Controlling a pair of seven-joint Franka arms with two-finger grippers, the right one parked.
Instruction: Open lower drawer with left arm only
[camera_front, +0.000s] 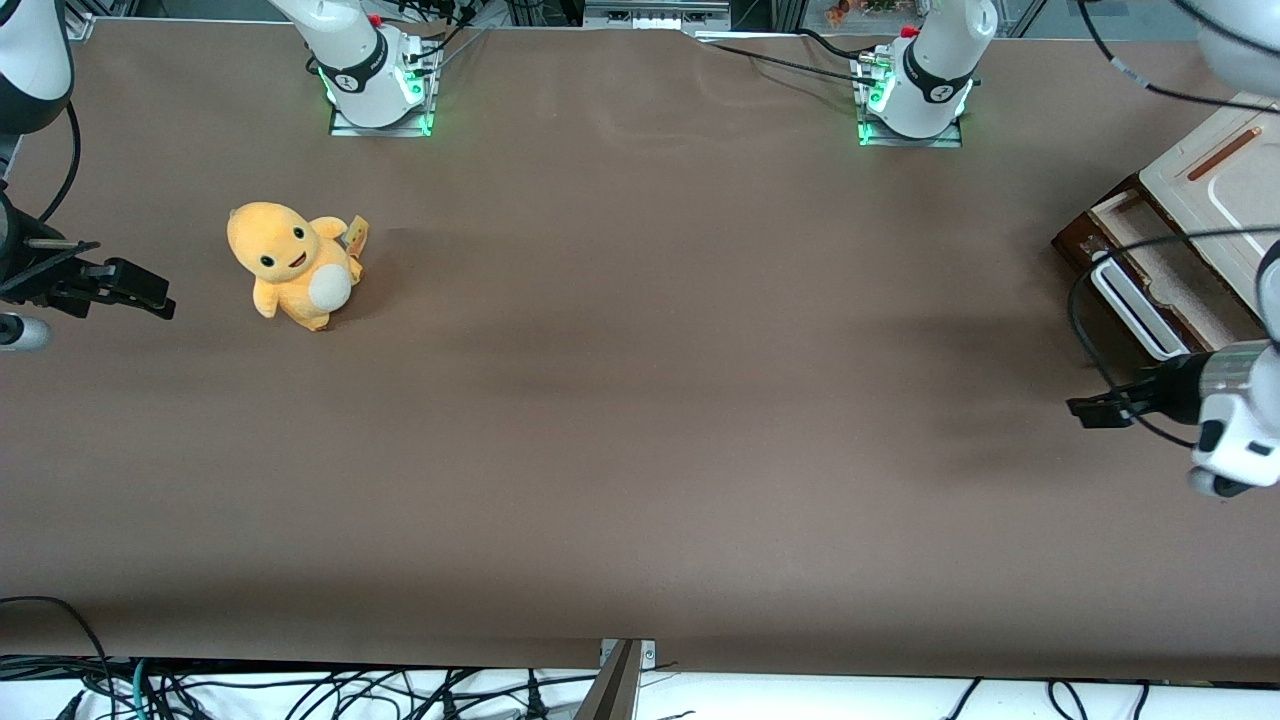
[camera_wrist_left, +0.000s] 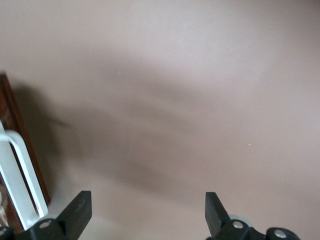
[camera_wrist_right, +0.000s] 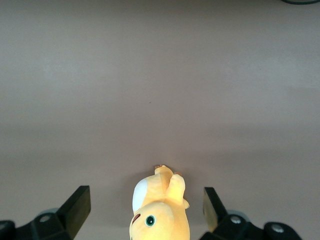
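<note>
The lower drawer (camera_front: 1165, 272) stands at the working arm's end of the table. It sticks out from under a cream-white panel (camera_front: 1215, 185), so its pale interior shows. Its dark brown front carries a long white bar handle (camera_front: 1133, 305). My left arm's gripper (camera_front: 1090, 412) hangs high over the bare table, nearer the front camera than the handle and apart from it. In the left wrist view the gripper (camera_wrist_left: 145, 215) is open and empty, its black fingers (camera_wrist_left: 77, 212) wide apart over brown tabletop. The white handle (camera_wrist_left: 20, 180) and the brown front (camera_wrist_left: 15, 117) show beside one finger.
An orange plush toy (camera_front: 292, 263) sits toward the parked arm's end of the table; it also shows in the right wrist view (camera_wrist_right: 160, 210). A black cable loop (camera_front: 1073, 315) hangs in front of the drawer handle. Two arm bases (camera_front: 912, 95) stand along the table's edge farthest from the camera.
</note>
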